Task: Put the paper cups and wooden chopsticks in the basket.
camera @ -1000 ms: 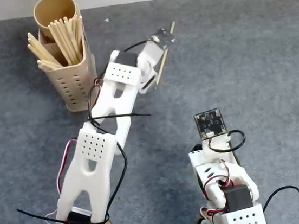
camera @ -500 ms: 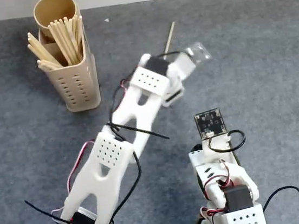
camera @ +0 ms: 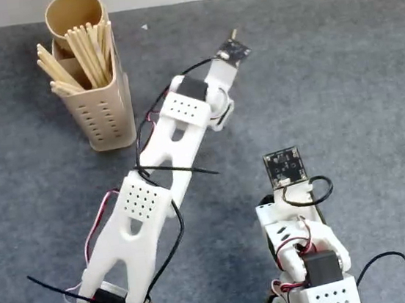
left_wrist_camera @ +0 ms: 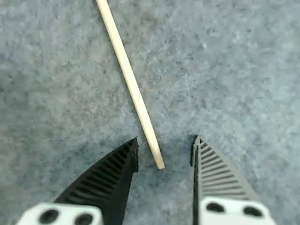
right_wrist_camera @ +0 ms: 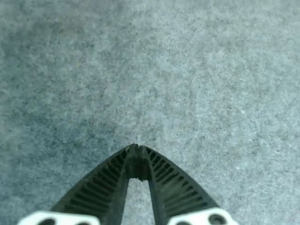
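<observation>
The left arm [camera: 177,125] has swung back toward the basket [camera: 101,112] since half a second ago. It now stands over the loose chopstick [left_wrist_camera: 129,79], which then lay mostly uncovered. The right arm [camera: 304,257] and the basket have not moved.

There are two arms, one basket, one paper cup [camera: 76,15] and one loose chopstick. The basket holds a bundle of chopsticks [camera: 87,51] too crowded to count, and the cup stands upright in its far end.

The loose chopstick lies flat on the grey counter [camera: 357,88], well to the right of the basket. Its long axis runs away from the left claw [left_wrist_camera: 165,138], which is spread apart with the stick's near end between its tips. The right claw [right_wrist_camera: 137,147] is pressed together on nothing.
</observation>
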Robot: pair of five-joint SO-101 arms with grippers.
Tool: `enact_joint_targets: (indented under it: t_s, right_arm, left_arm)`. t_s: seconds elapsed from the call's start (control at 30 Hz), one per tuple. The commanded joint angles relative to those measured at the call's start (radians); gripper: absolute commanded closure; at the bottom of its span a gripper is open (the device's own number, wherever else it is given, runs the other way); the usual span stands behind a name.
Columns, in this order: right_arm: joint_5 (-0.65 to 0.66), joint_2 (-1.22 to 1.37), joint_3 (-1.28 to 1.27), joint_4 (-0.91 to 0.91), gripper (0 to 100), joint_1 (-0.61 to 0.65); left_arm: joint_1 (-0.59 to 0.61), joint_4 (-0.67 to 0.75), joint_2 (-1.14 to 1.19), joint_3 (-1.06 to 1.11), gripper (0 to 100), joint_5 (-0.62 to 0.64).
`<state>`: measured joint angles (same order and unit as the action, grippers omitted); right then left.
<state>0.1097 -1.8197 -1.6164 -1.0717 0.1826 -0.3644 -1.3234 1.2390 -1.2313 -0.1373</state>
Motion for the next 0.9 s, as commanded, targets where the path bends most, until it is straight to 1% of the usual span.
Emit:
enact_joint_targets:
  t_s: [0.0, 0.07, 0.17, 0.2, 0.27, 0.33, 0.43, 0.57, 0.7, 0.8, 0.87]
  right_arm:
    - [0.011, -0.007, 0.005, 0.015, 99.3, 0.005]
    - [0.011, -0.007, 0.005, 0.015, 99.3, 0.005]
    - [0.011, -0.007, 0.005, 0.015, 99.3, 0.005]
    - [0.011, -0.007, 0.005, 0.015, 99.3, 0.005]
    - [0.011, -0.007, 0.005, 0.015, 99.3, 0.005]
    - [0.011, -0.007, 0.005, 0.015, 99.3, 0.005]
    - [0.011, -0.007, 0.005, 0.015, 99.3, 0.005]
    - [0.011, -0.007, 0.005, 0.015, 99.3, 0.005]
    - [0.011, -0.007, 0.005, 0.018, 99.3, 0.005]
    - [0.011, -0.007, 0.005, 0.019, 99.3, 0.004]
    - [0.011, -0.007, 0.005, 0.019, 99.3, 0.001]
  left_arm:
    - [-0.019, 0.048, 0.041, -0.012, 80, 0.009]
    - [-0.019, 0.041, 0.041, -0.012, 84, 0.009]
    - [-0.015, 0.04, 0.041, -0.012, 98, 0.011]
    - [-0.015, 0.04, 0.041, -0.012, 100, 0.011]
    - [-0.013, 0.037, 0.041, -0.012, 98, 0.011]
    - [-0.013, 0.014, 0.041, -0.012, 100, 0.011]
    - [-0.019, -0.038, 0.025, -0.047, 99, 0.011]
    - [-0.031, -0.213, -0.031, -0.216, 99, 0.008]
    - [-0.045, -0.476, -0.114, -0.435, 100, 0.006]
    - [-0.004, -0.476, -0.237, -0.386, 100, 0.006]
    - [0.024, -0.476, -0.349, -0.257, 100, 0.011]
